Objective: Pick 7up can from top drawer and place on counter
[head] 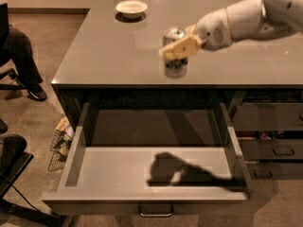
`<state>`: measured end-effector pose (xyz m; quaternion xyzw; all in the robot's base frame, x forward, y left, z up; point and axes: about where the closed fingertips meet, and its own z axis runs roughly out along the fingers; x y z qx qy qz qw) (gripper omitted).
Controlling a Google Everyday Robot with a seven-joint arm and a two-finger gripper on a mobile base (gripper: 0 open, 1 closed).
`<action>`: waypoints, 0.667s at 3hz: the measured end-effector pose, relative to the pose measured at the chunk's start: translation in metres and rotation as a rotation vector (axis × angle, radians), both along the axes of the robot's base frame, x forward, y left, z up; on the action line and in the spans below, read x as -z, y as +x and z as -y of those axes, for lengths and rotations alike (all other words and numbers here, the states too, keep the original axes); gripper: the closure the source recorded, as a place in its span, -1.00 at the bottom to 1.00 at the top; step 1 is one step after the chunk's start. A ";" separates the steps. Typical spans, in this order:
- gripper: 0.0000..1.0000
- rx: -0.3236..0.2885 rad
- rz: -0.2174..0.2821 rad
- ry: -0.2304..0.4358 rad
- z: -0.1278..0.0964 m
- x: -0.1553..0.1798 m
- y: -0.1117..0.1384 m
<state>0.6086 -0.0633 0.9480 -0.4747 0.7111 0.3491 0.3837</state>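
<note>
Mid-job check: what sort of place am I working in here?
Probably an office break area: a wide counter above the open top drawer, a black office chair at left, a white bowl. The gripper, shut on the 7up can, is over the counter.

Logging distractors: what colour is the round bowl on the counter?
The round bowl is white, camera view. The gripper grips the silver-topped can over the grey counter.

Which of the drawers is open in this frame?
The wide top drawer, pulled out; a narrower dark drawer at right is slightly open too. The gripper holds the 7up can over the counter.
</note>
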 end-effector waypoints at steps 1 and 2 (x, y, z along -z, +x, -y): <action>1.00 0.095 0.011 0.046 0.020 -0.027 0.044; 1.00 0.175 0.039 0.089 0.038 -0.031 0.077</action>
